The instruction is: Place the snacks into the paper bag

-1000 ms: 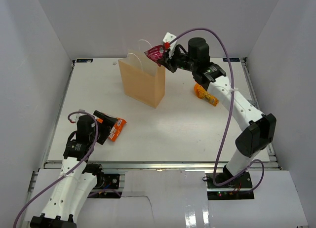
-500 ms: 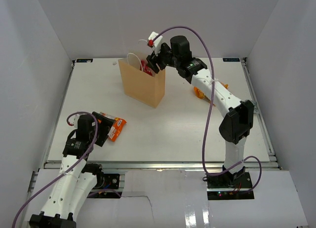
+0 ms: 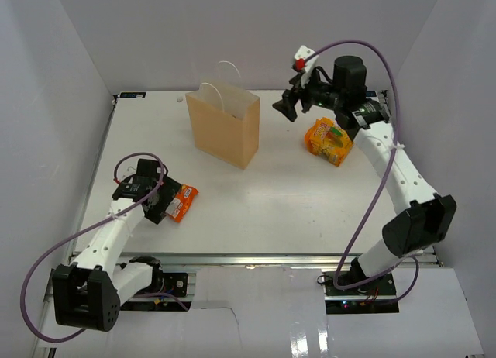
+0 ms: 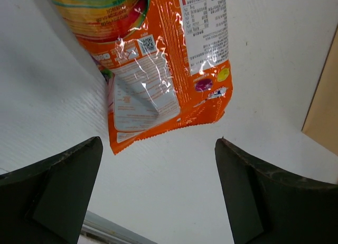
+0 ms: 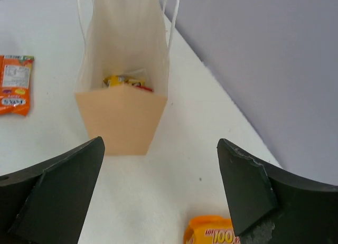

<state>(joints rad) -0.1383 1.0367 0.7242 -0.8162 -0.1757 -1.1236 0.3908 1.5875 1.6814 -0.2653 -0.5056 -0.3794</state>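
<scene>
Tan kraft paper is forming the bag (image 3: 225,129), which is standing upright toward the far side of the white table (image 3: 263,207). The right gripper (image 3: 287,108) is hovering just to the right of the bag, about level with its rim. Its jaws are spread wide and holding nothing. The right wrist camera is looking down into the bag's open mouth. A yellow packet (image 5: 119,80) and the edge of a red one (image 5: 146,88) are lying at the bottom.

Farther right of the bag, the orange-yellow pouch (image 3: 328,141) is lying flat on the table, under the right arm.

Well to the near left of the bag, the orange-white packet (image 3: 182,201) is lying flat. The left gripper (image 3: 159,205) is hanging low at the end of the packet that is pointing away from the bag. Its jaws are standing as wide apart as the right ones and are gripping nothing. In the left wrist view the packet's crimped edge is sitting just ahead of the fingertips (image 4: 63,186).
</scene>
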